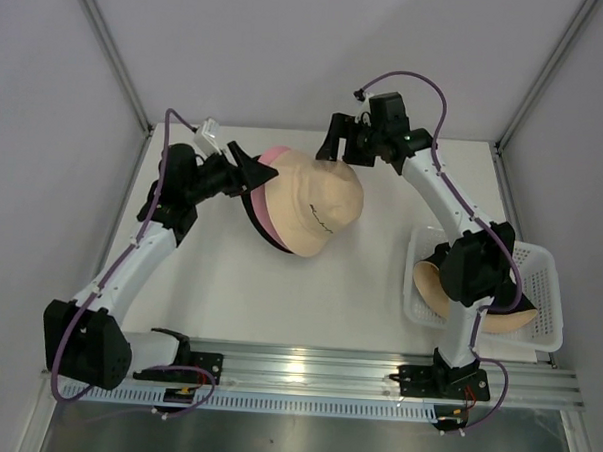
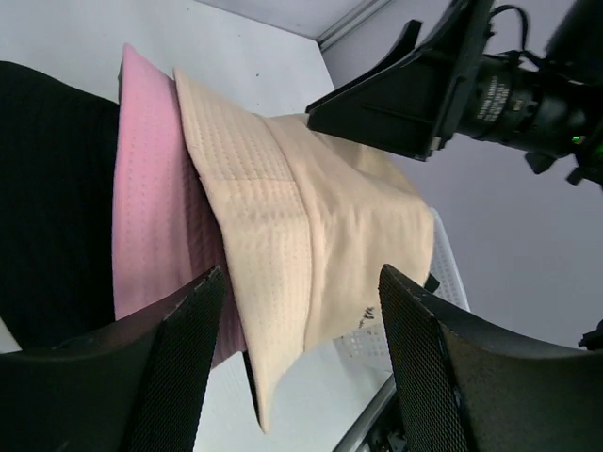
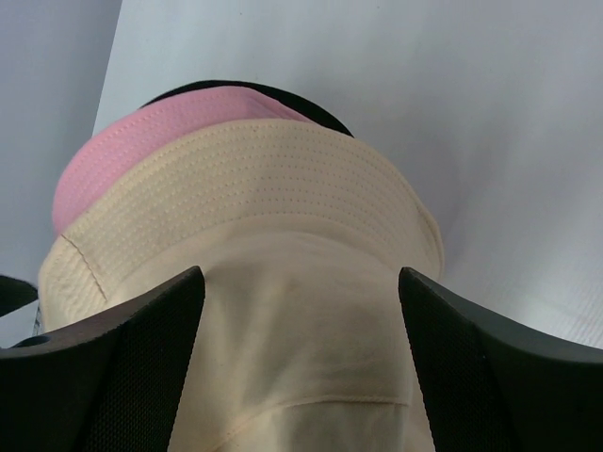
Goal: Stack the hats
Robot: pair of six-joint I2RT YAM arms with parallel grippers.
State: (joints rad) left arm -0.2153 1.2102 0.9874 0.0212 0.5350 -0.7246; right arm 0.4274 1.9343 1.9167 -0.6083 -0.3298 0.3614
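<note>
The beige hat (image 1: pixel 318 202) sits on the pink hat (image 1: pixel 273 155) and the black hat (image 1: pixel 269 239). The left gripper (image 2: pixel 301 278) and right gripper (image 3: pixel 301 278) both gape wide at the pile.

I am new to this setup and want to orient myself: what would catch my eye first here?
A beige hat over a pink hat over a black hat lie stacked mid-table. The left end effector and right end effector flank the stack, open. A second beige hat sits in the basket, right.

overhead cam, wrist cams close, opp. sides, same beige hat (image 1: pixel 317 209)
</note>
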